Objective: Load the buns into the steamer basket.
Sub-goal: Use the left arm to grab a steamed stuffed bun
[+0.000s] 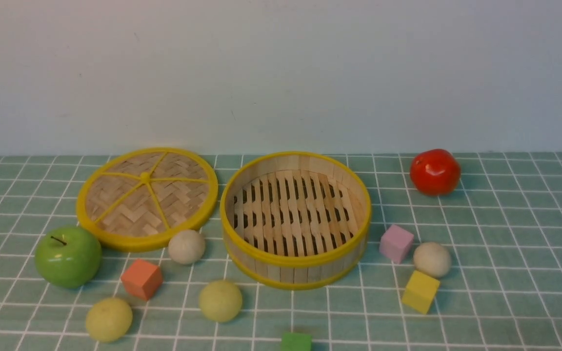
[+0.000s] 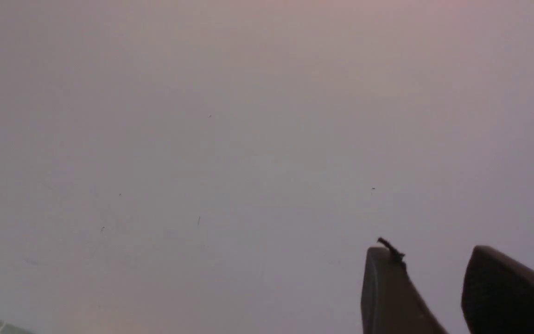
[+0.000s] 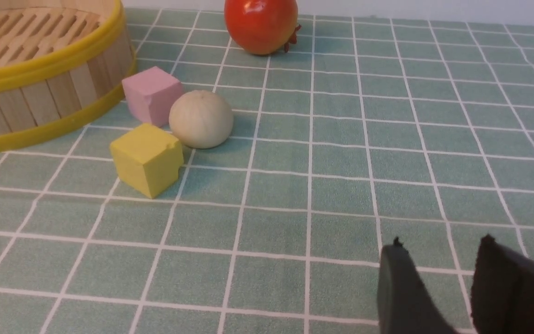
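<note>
**Q:** Contents of the steamer basket (image 1: 294, 262)?

**A:** None. Slatted floor bare, with all four buns out on the desk (image 1: 505, 243).
- Left off-white bun (image 1: 186, 246): just beside the basket's left wall, close against the edge of the woven lid (image 1: 147, 197).
- Inner yellow-green bun (image 1: 220, 301): in front of the basket, toward its left.
- Outer yellow-green bun (image 1: 109, 319): farther left of the basket, beyond the orange cube (image 1: 141, 279).
- Right off-white bun (image 1: 431, 259): right of the basket, tucked between the pink cube (image 1: 396, 243) and the yellow cube (image 1: 420, 291).

**Q:** State of each end effector?

**A:** Neither visible from the front.
- Left end effector (image 2: 434, 297): released, nothing between its fingers, facing blank wall.
- Right end effector (image 3: 438, 297): likewise released and empty, low over the desk to the right of the basket, well apart from the right off-white bun.

**Q:** Step in hand, and requirements of the next move?

**A:** By judgement, the very start, with no bun grasped yet. Likely first pick: a bun on the left, with the left end effector. Needed:
- an approach on the bun's open side;
- a gentle closure across the round body;
- a lift clear of the basket's yellow rim;
- release over the slats.
</note>
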Controlling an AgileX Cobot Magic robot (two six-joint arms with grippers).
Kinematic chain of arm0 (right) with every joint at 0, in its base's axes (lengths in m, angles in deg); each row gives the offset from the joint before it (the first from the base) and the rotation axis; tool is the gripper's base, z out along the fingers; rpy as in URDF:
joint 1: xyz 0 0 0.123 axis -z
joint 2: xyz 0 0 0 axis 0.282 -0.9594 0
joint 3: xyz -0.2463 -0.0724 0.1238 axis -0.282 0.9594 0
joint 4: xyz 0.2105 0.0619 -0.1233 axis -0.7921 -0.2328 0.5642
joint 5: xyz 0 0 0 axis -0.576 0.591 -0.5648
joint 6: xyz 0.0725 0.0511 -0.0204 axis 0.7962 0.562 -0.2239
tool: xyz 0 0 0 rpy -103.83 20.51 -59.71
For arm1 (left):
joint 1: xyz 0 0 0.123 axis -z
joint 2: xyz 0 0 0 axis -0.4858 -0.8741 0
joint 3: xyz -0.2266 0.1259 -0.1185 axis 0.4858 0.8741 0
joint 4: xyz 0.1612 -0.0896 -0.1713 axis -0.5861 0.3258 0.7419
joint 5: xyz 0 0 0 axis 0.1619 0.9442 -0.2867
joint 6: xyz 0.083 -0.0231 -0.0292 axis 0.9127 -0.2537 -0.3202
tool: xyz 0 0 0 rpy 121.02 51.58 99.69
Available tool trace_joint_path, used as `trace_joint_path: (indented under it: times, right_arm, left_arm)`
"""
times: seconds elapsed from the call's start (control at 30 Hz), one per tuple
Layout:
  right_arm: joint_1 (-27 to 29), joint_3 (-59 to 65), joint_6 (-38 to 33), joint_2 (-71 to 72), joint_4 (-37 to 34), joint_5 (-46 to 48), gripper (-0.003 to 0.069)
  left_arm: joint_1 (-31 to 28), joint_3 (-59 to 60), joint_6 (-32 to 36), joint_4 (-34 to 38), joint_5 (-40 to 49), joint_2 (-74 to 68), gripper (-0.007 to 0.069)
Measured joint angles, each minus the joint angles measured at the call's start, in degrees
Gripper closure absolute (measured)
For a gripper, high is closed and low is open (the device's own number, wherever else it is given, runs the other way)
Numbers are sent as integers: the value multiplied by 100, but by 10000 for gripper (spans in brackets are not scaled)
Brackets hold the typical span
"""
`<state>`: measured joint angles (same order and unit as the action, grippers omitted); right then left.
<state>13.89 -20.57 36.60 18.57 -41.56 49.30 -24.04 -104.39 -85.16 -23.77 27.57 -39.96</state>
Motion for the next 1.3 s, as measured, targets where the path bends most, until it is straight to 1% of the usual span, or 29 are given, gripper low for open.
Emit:
trace_joint_path:
  times: [0.03,0.07,0.1,0.13,0.2,0.23,0.27,0.33,0.47,0.63,0.7,0.93,1.0,1.13,1.3]
  right_arm:
    - [0,0,0,0,0,0,420]
    - [0,0,0,0,0,0,420]
    - [0,0,0,0,0,0,420]
    - [0,0,0,0,0,0,420]
    - [0,0,0,0,0,0,420]
    - [0,0,0,0,0,0,420]
    - [0,0,0,0,0,0,420]
    - [0,0,0,0,0,0,420]
    - [0,0,0,0,0,0,420]
    - [0,0,0,0,0,0,420]
    - [0,0,0,0,0,0,420]
    - [0,0,0,0,0,0,420]
    - [0,0,0,0,0,0,420]
    - [0,0,0,0,0,0,420]
    - [0,0,0,0,0,0,420]
  left_arm:
    - [0,-72,0,0,69,-54,386]
    - [0,-368,0,0,365,-276,386]
    - [0,-932,0,0,1097,-743,386]
    - [0,-1188,0,0,1488,-982,386]
    - [0,-1784,0,-34,2604,-1697,386]
    - [0,-1784,0,-43,2604,-1756,386]
    - [0,-2038,49,-155,3208,-2197,386]
    - [0,-2146,137,-259,3565,-2686,386]
    - [0,-2172,193,-245,3759,-3506,386]
    - [0,-2201,343,178,3881,-4497,386]
    - [0,-2244,637,404,4026,-4901,386]
    - [5,-2699,2273,1387,4784,-5904,386]
    - [18,-2901,2542,1547,4930,-6172,386]
    - [18,-3291,2675,1544,5112,-6700,386]
    - [18,-3382,2681,1369,5144,-7289,386]
